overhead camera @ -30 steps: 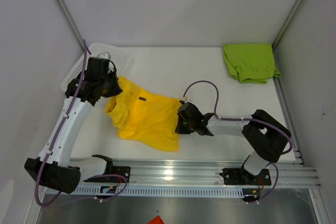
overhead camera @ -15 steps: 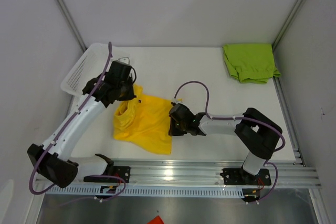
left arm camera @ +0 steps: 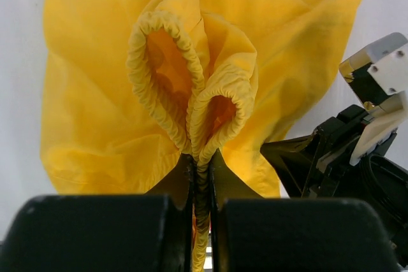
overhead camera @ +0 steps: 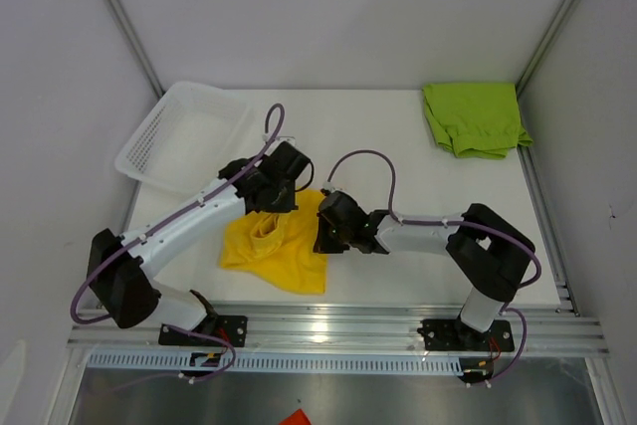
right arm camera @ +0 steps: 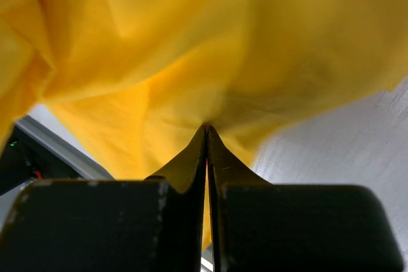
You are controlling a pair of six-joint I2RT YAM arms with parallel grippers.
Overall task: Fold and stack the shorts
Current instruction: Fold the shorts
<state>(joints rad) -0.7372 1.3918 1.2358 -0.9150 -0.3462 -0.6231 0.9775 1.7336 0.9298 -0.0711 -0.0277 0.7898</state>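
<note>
The yellow shorts point(overhead camera: 274, 251) lie bunched on the table near its front edge. My left gripper point(overhead camera: 282, 193) is shut on their gathered elastic waistband point(left arm camera: 191, 100), which loops up in two folds above the jaws point(left arm camera: 201, 157). Just to its right, my right gripper point(overhead camera: 320, 231) is shut on the cloth's edge; yellow fabric point(right arm camera: 191, 49) fills the right wrist view above the jaws point(right arm camera: 206, 128). The two grippers are close together. The lime green shorts point(overhead camera: 475, 118) lie folded at the far right corner of the table.
A white mesh basket point(overhead camera: 184, 134) stands at the table's far left. The metal rail point(overhead camera: 378, 330) with the arm bases runs along the front edge. Grey walls close in both sides.
My left gripper has swung right from beside the basket to the table's middle, dragging the waistband over. The right gripper moved left a little, and the yellow shorts bunched up between them.
</note>
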